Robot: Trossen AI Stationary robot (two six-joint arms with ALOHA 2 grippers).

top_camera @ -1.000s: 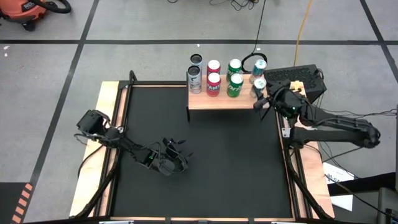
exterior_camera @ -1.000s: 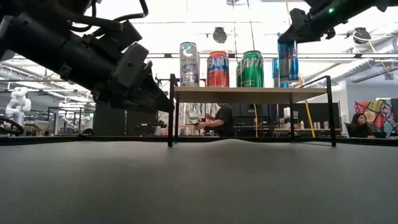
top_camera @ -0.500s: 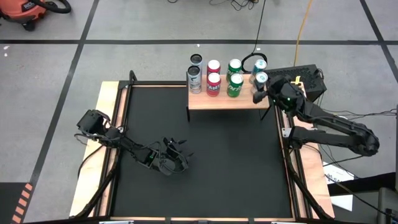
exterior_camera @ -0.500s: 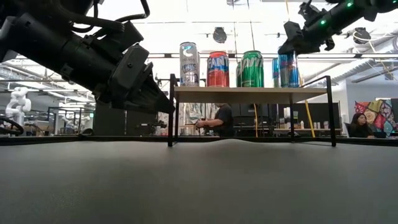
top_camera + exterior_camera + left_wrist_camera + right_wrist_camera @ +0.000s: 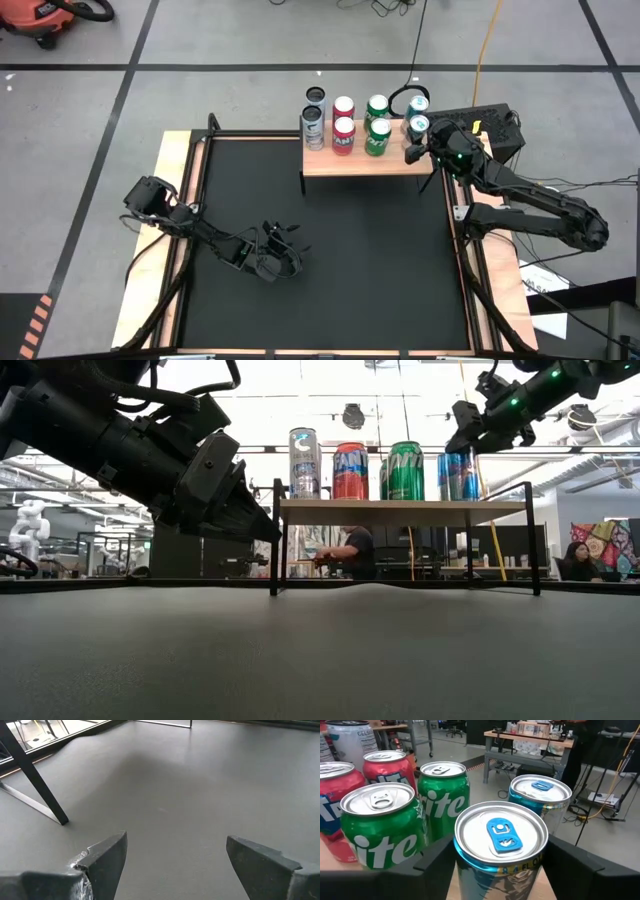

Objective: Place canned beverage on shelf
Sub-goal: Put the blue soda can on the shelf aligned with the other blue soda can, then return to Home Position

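Right gripper straddling blue can on shelf at table's one o'clock, grip unclear; left gripper gaping, empty, toward nine o'clock

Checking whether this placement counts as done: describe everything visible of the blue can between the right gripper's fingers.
The blue can is a slim metal drink can with a silver lid and blue pull tab. It stands upright at the right end of the shelf, front row, directly before a second blue can and beside the green cans. The right gripper straddles it, fingers either side; whether they touch it cannot be told.
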